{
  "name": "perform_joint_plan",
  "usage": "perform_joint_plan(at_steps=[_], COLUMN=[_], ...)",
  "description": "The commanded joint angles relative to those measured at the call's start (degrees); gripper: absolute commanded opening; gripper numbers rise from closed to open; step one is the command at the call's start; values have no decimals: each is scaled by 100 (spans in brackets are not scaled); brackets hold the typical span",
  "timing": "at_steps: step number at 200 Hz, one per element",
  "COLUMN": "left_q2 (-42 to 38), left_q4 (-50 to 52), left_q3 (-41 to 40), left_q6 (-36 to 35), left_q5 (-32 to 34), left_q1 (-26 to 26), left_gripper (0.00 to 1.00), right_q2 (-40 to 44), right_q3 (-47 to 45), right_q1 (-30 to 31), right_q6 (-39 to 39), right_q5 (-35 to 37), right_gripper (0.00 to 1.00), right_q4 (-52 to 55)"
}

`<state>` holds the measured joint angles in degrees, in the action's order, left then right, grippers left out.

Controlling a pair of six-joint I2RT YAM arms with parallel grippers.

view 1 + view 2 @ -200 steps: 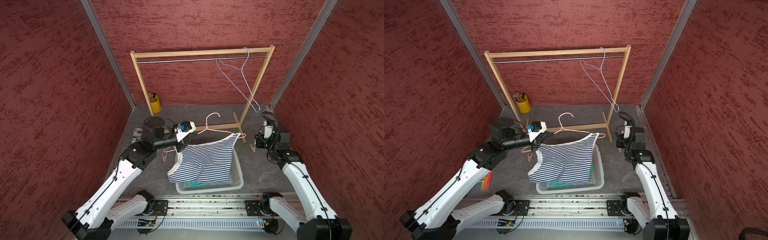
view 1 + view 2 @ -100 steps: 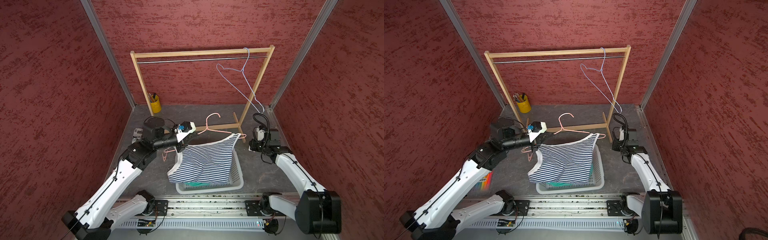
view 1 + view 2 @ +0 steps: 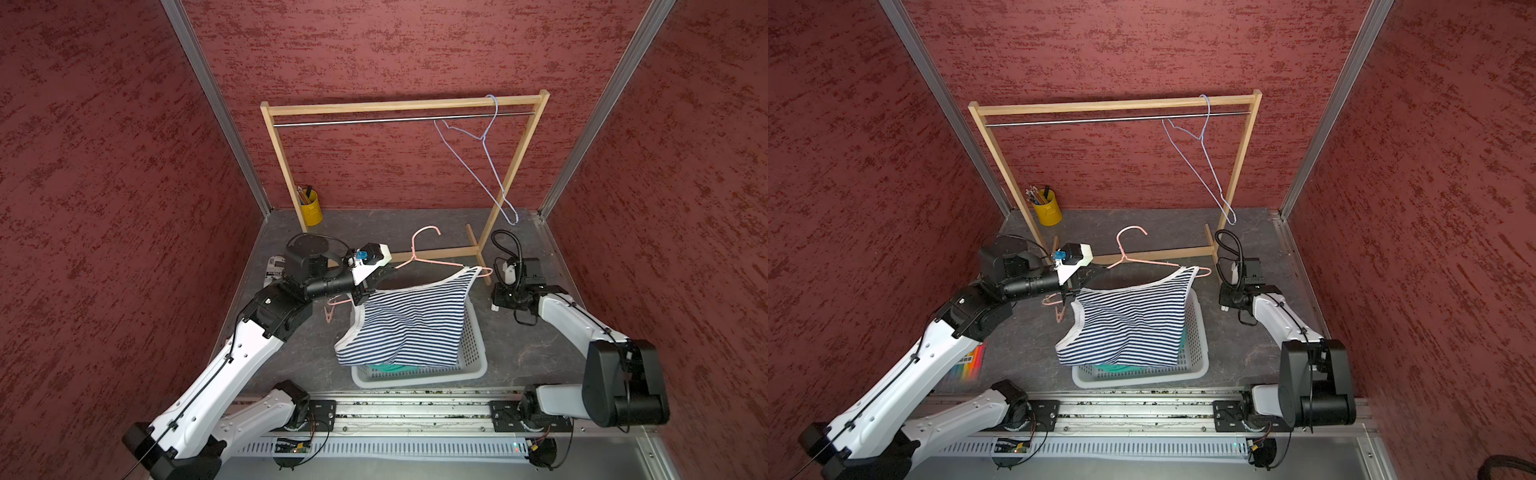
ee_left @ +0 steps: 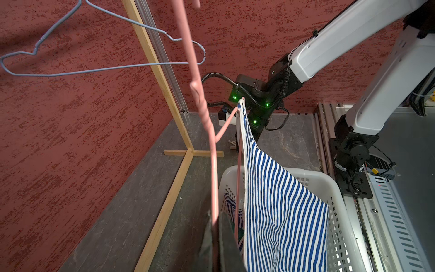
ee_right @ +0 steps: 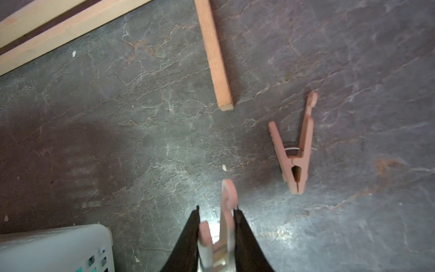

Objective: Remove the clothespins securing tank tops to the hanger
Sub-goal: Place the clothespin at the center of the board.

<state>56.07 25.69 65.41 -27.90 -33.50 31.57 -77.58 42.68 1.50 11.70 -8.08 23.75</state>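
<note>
Seen from above, your left hand (image 4: 215, 219), at 10 o'clock from the white basket (image 3: 415, 380), is clamped tight on the thin wire of the pink hanger (image 3: 432, 262) and holds it over the basket. The striped top (image 3: 411, 324) hangs from the hanger's 3 o'clock end and its 9 o'clock side. Its body sags into the basket on top of the teal top (image 3: 388, 368). No clip shows on the 3 o'clock strap.

Your right hand (image 5: 217, 208), at 3 o'clock from the basket, sits low over the dark bench (image 5: 141, 117). It is pinched narrow around the held clothespin (image 5: 227, 212), which is pink, with its tip poking past the fingertips. The loose clothespin (image 5: 296, 150), also pink, lies flat on the bench just beside it, near the rack foot (image 5: 214, 58). A third clothespin (image 3: 329, 316) shows just below the hanger's 9 o'clock end. From above you cannot tell whether it is clipped on or lying on the bench.

The step looks like setting down a removed clip. Several things could go wrong from here:
- If you let go too high, the springy clip may bounce away, perhaps under the rack foot.
- The unpinned strap may slide off the wire if your left hand tilts or jolts, dropping the top half outside the basket.
- The wire itself may swivel in that grip.
- When the right arm goes back in, it may snag the strap.
</note>
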Motion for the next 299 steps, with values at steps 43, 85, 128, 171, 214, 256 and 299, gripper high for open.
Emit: perform_joint_plan(at_steps=[43,85,128,171,214,256,299], left_q2=[-127,-150,-113,-88,-84,-88,-107], left_q4=[-96,-86,-58,-73,-49,-47,-25], left_q3=[-11,-28,-10,-15,-13,-19,-18], left_q6=[-21,-40,-49,-58,-73,-63,-60], left_q5=[-40,23,41,64,81,72,71], left_q1=[16,32,32,35,41,34,46], left_gripper=[0,0,0,0,0,0,0], right_q2=[-374,-480,-766,-913,-1027,-1032,-978], right_q3=[265,401,483,504,556,569,545], right_q1=[24,22,19,25,22,25,21], right_q6=[68,-25,-111,-153,-187,-214,-220], right_q5=[420,682,654,624,648,702,615], right_gripper=[0,0,2,9,25,31,43], right_q4=[26,69,93,80,96,104,84])
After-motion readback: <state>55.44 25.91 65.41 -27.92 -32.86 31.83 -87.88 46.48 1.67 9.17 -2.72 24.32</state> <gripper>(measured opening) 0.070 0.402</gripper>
